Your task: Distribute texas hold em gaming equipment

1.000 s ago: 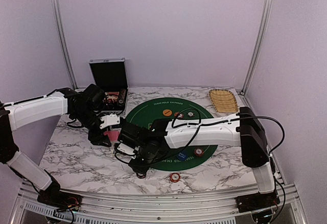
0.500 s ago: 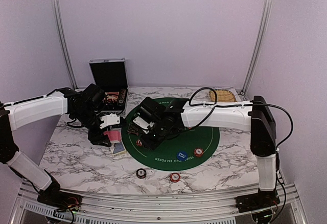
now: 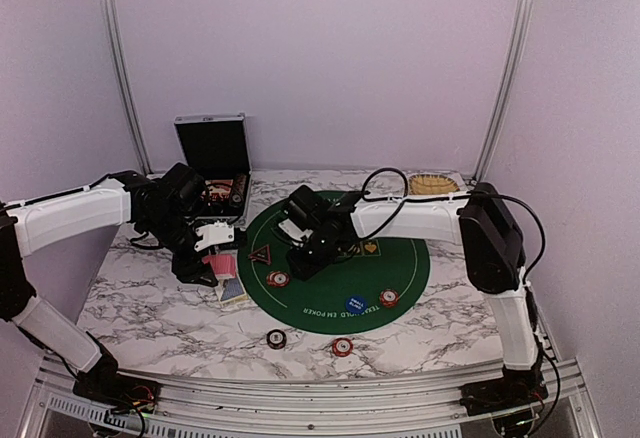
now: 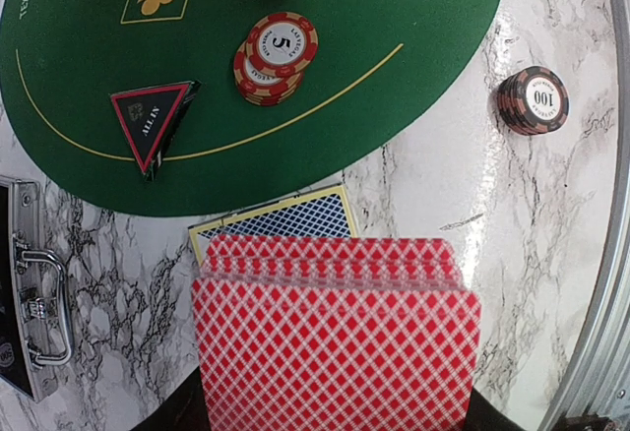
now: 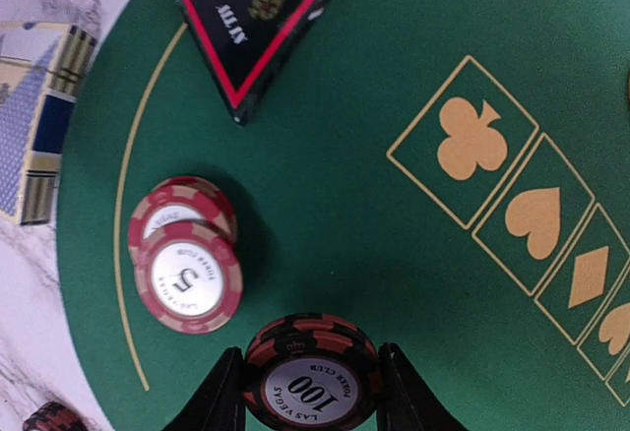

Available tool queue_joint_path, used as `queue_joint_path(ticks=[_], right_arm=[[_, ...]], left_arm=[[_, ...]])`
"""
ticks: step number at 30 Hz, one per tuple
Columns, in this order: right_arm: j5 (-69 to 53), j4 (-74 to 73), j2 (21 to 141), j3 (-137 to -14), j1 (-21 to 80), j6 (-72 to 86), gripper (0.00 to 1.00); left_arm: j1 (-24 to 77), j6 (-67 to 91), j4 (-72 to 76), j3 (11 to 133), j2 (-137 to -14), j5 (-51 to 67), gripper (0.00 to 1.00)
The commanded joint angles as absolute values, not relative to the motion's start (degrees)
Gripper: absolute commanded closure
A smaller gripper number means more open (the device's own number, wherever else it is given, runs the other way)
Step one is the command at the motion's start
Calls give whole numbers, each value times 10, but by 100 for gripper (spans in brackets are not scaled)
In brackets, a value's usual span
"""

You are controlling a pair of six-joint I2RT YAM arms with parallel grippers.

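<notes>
My left gripper is shut on a fanned stack of red-backed playing cards and holds it over the marble left of the green mat. A blue-backed deck of cards lies on the marble under it. My right gripper is over the mat's left half, shut on a stack of dark 100 chips. Just beside it sit red 5 chips and the dark triangular marker. A blue button and a red chip lie on the mat's front.
A dark chip stack and a red chip lie on the marble in front of the mat. The open black case stands at the back left. The wicker basket is at the back right.
My right arm left the dark chip stack on the front marble and swung back over the mat's left half. My left arm has not moved.
</notes>
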State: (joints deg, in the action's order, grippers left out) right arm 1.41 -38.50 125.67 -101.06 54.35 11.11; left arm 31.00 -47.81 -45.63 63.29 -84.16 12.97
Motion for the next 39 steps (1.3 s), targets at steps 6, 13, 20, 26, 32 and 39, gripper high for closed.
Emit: queue_joint_path(ticks=[6,13,20,26,32,39], right_arm=[[7,-364,1270,-988,541,126,91],[-22,-363,1284,-991,551,122,91],[-29,-376,1289,-995,573,119,89],[-38,-380,1293,-991,588,122,87],[-56,-374,1301,-995,590,127,85],[-63,-381,1307,-1001,591,129,75]], left_arm=[[307,-483,-476,642,-820,134,100],[307,-481,-477,648,-826,139,100],[307,-482,-479,645,-824,136,100],[307,-482,-479,647,-827,138,100],[306,-481,-481,646,-823,137,100],[307,-481,-481,645,-821,139,100]])
